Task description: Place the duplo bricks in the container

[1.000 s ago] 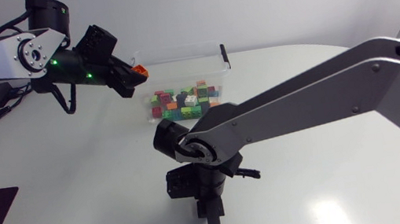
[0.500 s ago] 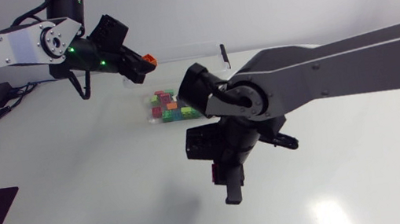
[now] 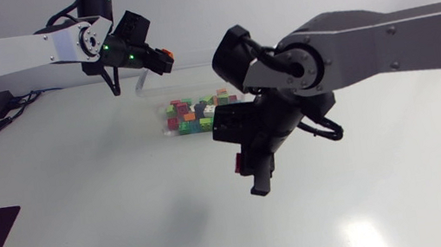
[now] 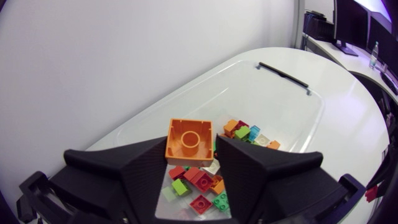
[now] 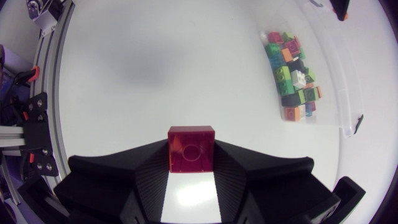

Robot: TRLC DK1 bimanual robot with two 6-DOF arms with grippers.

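A broad bare stretch of the white table (image 3: 85, 214) is being shown nearest in the head view, from 6 to 9 o'clock of the right gripper (image 3: 258, 170), which is hanging above the table's middle. A red brick (image 3: 236, 164) is being seen only as a sliver there. In the right wrist view it is being shown whole, underside up and pinched from both sides by the black fingers (image 5: 155, 171).

At 10 o'clock of that gripper, a heap of coloured bricks (image 3: 193, 114) is being kept in the clear container (image 5: 333, 68). Its walls are hard to make out from overhead. The left wrist view is showing the rim, a black handle (image 4: 283, 70) at the far end and bare floor beyond the heap.

Farthest, at 11 o'clock, an orange brick (image 3: 165, 60) is being clamped by the left gripper (image 3: 160, 60), over the container's bricks.
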